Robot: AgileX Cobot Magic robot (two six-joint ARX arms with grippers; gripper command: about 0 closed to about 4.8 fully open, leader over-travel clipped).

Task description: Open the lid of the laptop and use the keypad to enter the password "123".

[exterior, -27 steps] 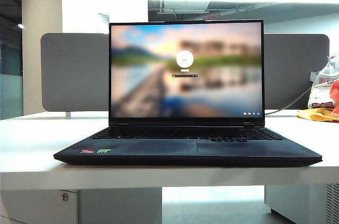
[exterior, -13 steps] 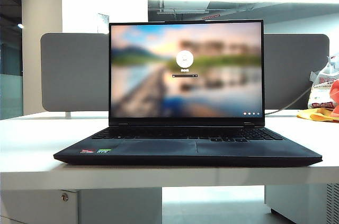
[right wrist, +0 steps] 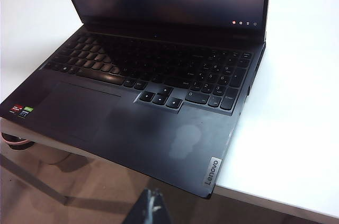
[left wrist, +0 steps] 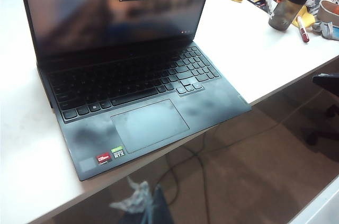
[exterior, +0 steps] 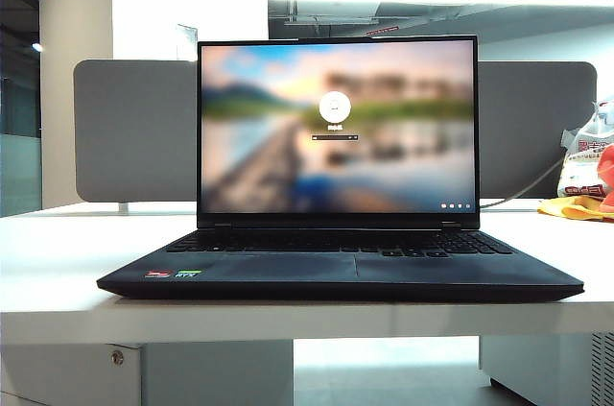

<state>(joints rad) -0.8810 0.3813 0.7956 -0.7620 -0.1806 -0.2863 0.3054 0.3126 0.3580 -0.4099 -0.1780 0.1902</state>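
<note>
Laptop (exterior: 340,262) open on the white table (exterior: 58,262), lid (exterior: 338,128) upright with the login screen lit.
From my left wrist, my left gripper (left wrist: 139,198) hangs pinched together off the table's front edge, by the laptop's sticker corner; from my right wrist, my right gripper (right wrist: 151,205) sits likewise closed, empty, near the laptop's front corner.

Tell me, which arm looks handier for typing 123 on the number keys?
Probably the right. Its shut claw hangs off the table edge on the side of the keypad with the number block. The left claw, also shut, hangs by the sticker corner of the open laptop, farther away.
</note>
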